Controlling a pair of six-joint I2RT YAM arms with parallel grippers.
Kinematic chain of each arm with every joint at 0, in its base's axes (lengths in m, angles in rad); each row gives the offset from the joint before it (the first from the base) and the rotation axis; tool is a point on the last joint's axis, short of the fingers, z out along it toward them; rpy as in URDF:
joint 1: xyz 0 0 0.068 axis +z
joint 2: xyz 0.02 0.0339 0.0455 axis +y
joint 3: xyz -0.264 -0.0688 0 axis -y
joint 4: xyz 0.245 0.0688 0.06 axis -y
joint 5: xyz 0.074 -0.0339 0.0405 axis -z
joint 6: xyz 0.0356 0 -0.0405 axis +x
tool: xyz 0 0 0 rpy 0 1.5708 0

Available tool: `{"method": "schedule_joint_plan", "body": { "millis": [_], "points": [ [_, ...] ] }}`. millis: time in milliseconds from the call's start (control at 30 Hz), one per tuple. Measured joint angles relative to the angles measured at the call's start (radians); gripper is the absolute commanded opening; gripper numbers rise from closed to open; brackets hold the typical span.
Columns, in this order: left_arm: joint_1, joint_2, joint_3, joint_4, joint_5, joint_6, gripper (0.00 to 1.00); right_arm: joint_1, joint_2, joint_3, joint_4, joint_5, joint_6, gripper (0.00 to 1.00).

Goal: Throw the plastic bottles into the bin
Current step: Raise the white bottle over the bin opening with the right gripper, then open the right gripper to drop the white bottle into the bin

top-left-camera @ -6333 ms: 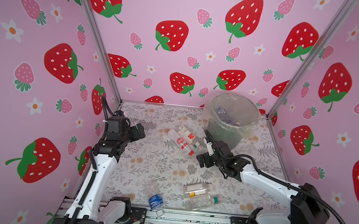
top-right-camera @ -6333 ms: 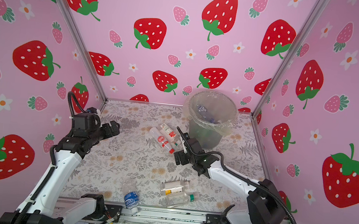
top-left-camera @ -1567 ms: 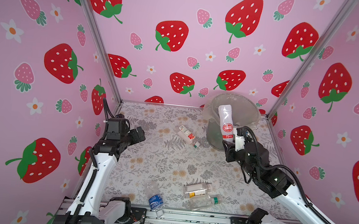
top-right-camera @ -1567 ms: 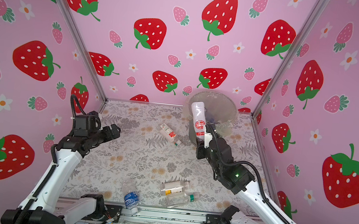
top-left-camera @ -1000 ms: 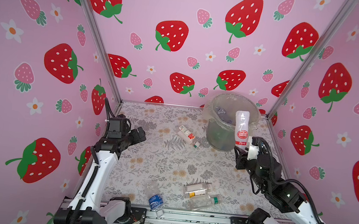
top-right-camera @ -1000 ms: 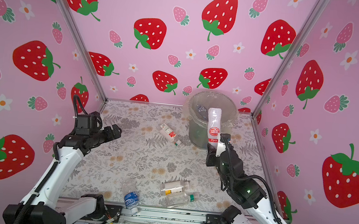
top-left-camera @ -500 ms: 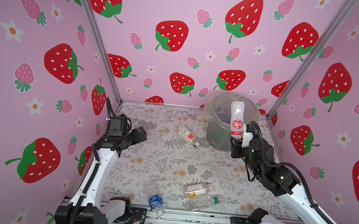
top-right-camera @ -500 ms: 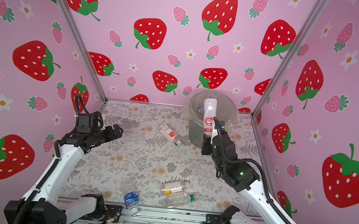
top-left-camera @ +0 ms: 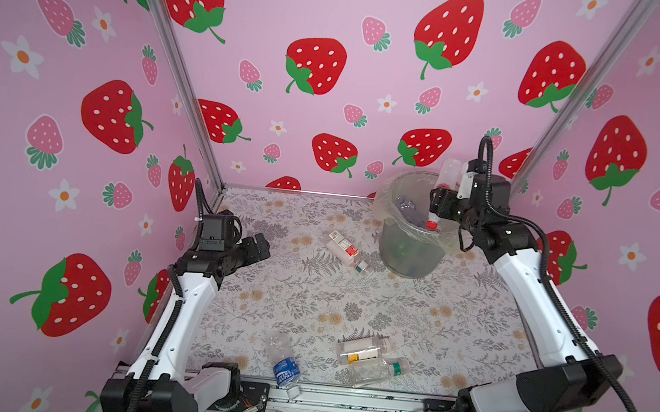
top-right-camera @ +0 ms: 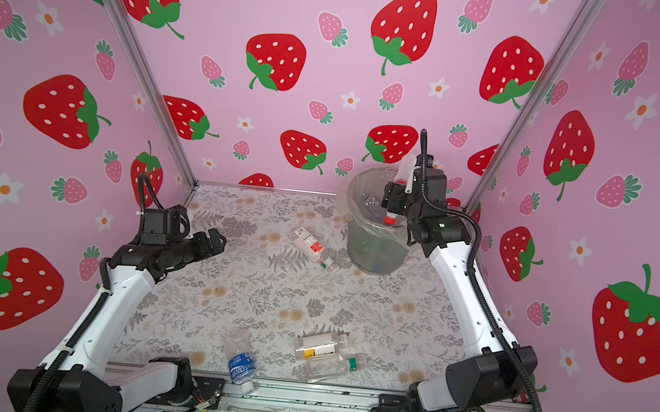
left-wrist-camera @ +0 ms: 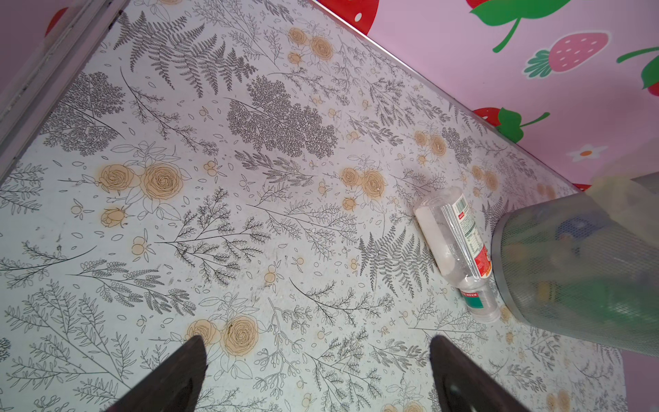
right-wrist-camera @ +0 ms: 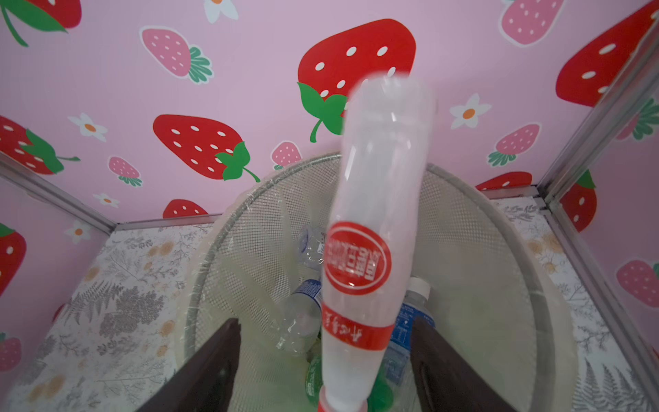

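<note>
The red-and-white bottle (right-wrist-camera: 360, 257) hung cap-down over the mouth of the bin (right-wrist-camera: 499, 232), between the jaws of my right claw (right-wrist-camera: 324, 324). My right wrist view showed what the top views could not. The jaws stood released, with a gap on either side of the bottle. The bottle's far end was blurred, and below it a few discarded bottles (right-wrist-camera: 306, 314) lay in the bin's bottom.

In both top views my own wrist covered the bottle's middle. Only its pale base (top-left-camera: 448, 172) showed above, and its red cap (top-right-camera: 389, 220) showed inside the rim. The bin (top-left-camera: 411, 253) stood at about 1 o'clock on the surface (top-left-camera: 310, 297), with its liner (top-left-camera: 383, 204) folded over the rim.

At the bin's 8 o'clock a second labelled bottle (top-left-camera: 344, 248) lay on its side. My left wrist view put it just beside the bin (left-wrist-camera: 570, 271); whether they touched I could not tell. My left claw (left-wrist-camera: 317, 342) hovered at 9 o'clock, released and empty. Along the 6 o'clock edge lay a blue-labelled bottle (top-left-camera: 282, 361) and two clear bottles (top-left-camera: 363, 349) side by side.
</note>
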Motion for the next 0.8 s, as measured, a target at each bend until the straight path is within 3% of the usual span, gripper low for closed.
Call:
{"method": "schedule_joint_plan", "body": {
  "millis": [100,167,467,800],
  "points": [
    [0.0,0.0,0.0,0.0,0.0,0.002,0.99,0.0,-0.044,-0.076,0.013,-0.035,0.006,0.88],
    [0.0,0.0,0.0,0.0,-0.001,0.002,0.99,0.003,-0.1,-0.136,0.015,-0.045,0.008,0.99],
    [0.0,0.0,0.0,0.0,0.0,0.001,0.99,0.003,-0.345,-0.319,0.059,-0.056,-0.006,0.99],
    [0.0,-0.014,0.0,0.001,-0.019,-0.018,0.99,0.003,-0.507,-0.571,0.097,-0.126,-0.002,0.99]
  ]
}}
